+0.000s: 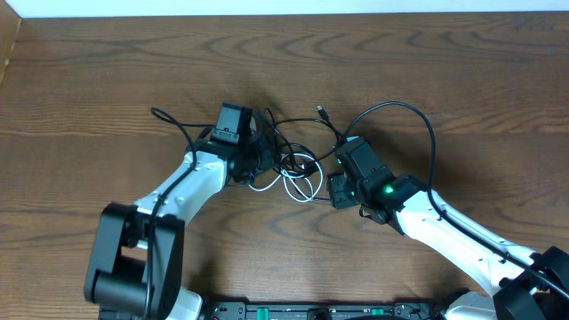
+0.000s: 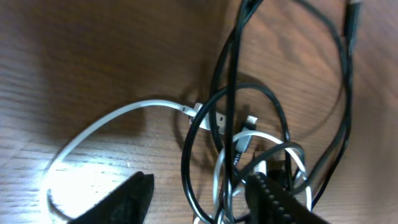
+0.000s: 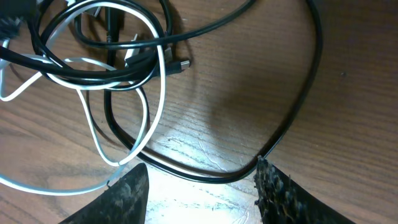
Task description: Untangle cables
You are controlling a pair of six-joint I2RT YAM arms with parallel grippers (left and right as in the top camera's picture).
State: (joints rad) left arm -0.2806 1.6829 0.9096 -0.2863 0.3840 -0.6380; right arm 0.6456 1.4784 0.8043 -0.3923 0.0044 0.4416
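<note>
At the left of the counter (image 1: 89, 80), the left tool (image 2: 200, 183) hangs low over the near side of the cables (image 1: 293, 164). Its jaws are about half apart and grip nothing that I can see. Between them lie one black loop (image 2: 185, 155) and a run of the white cable (image 2: 106, 121), and the ribbed finger (image 2: 280, 199) sits right against the thick of the knot. If those jaws close where they are, they will likely pinch black and white strands together. Any pull would then drag the whole bundle and tighten it rather than free one strand.

In the middle, between the two tools, the two black cables and the white one lie wound through each other on the wood. A small plug (image 3: 180, 65) pokes out beside a black strand. Drawn back through a loop, it could snag.

On the right, the right tool (image 3: 200, 168) is partly spread and empty, its tips on either side of a single black strand (image 3: 205, 176) lying flat on the counter. A white loop (image 3: 116, 163) lies just beside one finger. A shallow grip could slip off so thin a strand or catch the white loop with it. I cannot tell whether that strand is one of the tangled cables or the arm's own wiring; taking the wiring would gain nothing. If both tools pull apart on strands that cross, the knot cinches.
</note>
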